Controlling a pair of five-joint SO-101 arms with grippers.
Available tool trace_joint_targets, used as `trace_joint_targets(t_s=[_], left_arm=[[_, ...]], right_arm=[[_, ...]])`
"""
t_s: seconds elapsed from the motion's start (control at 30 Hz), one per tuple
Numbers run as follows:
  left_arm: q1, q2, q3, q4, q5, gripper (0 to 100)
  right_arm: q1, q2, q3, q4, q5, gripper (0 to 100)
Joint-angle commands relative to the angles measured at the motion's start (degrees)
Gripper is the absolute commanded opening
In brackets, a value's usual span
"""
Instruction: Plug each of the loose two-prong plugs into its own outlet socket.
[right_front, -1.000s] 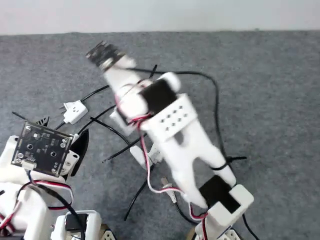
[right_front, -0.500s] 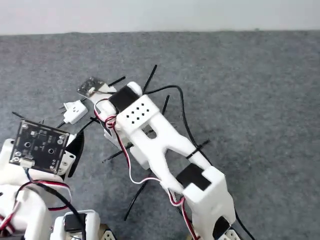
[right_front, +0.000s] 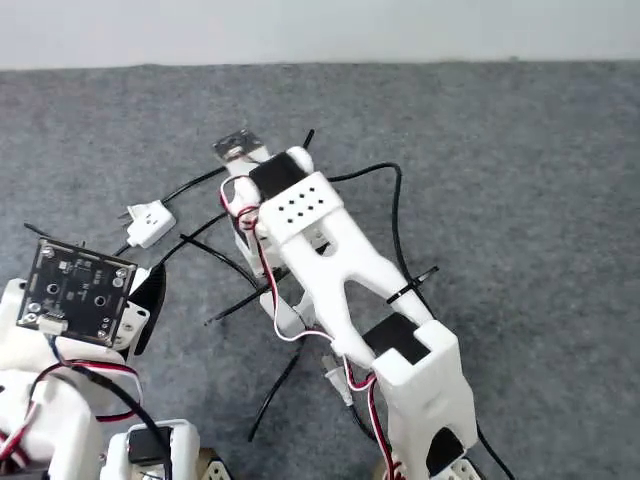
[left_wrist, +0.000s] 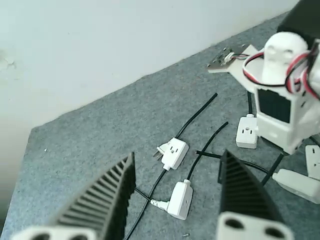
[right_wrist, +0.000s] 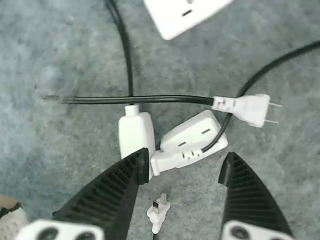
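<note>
- The right arm (right_front: 330, 260) has dropped from a raised pose and then swung slightly right and farther out. Its wrist now sits over the knot of cords left of the table's (right_front: 530, 200) middle. The left arm (right_front: 30, 400) has hardly shifted.
- One loose two-prong plug (right_wrist: 248, 109) lies flat there with its prongs bare, just beside a white outlet socket (right_wrist: 196, 136) whose slots face up.
- A white cord end (right_wrist: 136, 134) rests against that socket's other side, and a small plug (right_wrist: 156, 214) lies close by.
- The right gripper (right_wrist: 187, 156) hangs above this cluster with its fingers spread wide and empty. It is probably lining up to pick a plug.
- At the near left, the left gripper (left_wrist: 177, 157) is likewise spread and empty. It faces a pronged white block (left_wrist: 172, 152) and another cord end (left_wrist: 181, 199), and seems held back, ready to steady a socket.
</note>
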Motion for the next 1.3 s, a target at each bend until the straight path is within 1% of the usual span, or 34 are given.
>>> trace_joint_targets(t_s=[0.0,0.17,0.37,0.4,0.53,0.7,0.83,0.97,1.1,1.27], left_arm=[[-0.18,0.97,-1.80,0.97,0.44,26],[-0.09,0.97,-1.80,0.97,0.44,26],[0.18,0.97,-1.80,1.76,0.35,26],[0.18,0.97,-1.80,1.76,0.35,26],[0.18,0.97,-1.80,1.76,0.35,26],[0.26,0.97,-1.80,1.76,0.35,26],[0.26,0.97,-1.80,1.76,-0.70,26],[0.26,0.97,-1.80,1.85,-1.85,26],[0.26,0.97,-1.80,1.85,-1.85,26],[0.26,0.97,-1.80,1.85,-1.93,26]], right_arm=[[1.80,-0.31,0.35,1.36,-1.32,24.5],[2.86,1.36,1.76,0.22,-0.88,24.5],[5.32,9.10,1.85,-2.15,-0.53,24.5],[5.58,10.33,1.85,-2.86,0.79,24.5],[5.93,13.41,1.85,-6.20,10.46,24.5],[6.90,14.20,1.85,-12.18,24.70,24.5],[7.25,14.20,1.85,-14.99,32.18,24.5],[7.25,14.29,1.85,-15.96,41.67,24.5],[7.52,14.02,1.85,-17.01,45.45,24.5],[5.23,12.26,1.76,-14.11,50.37,24.4]])
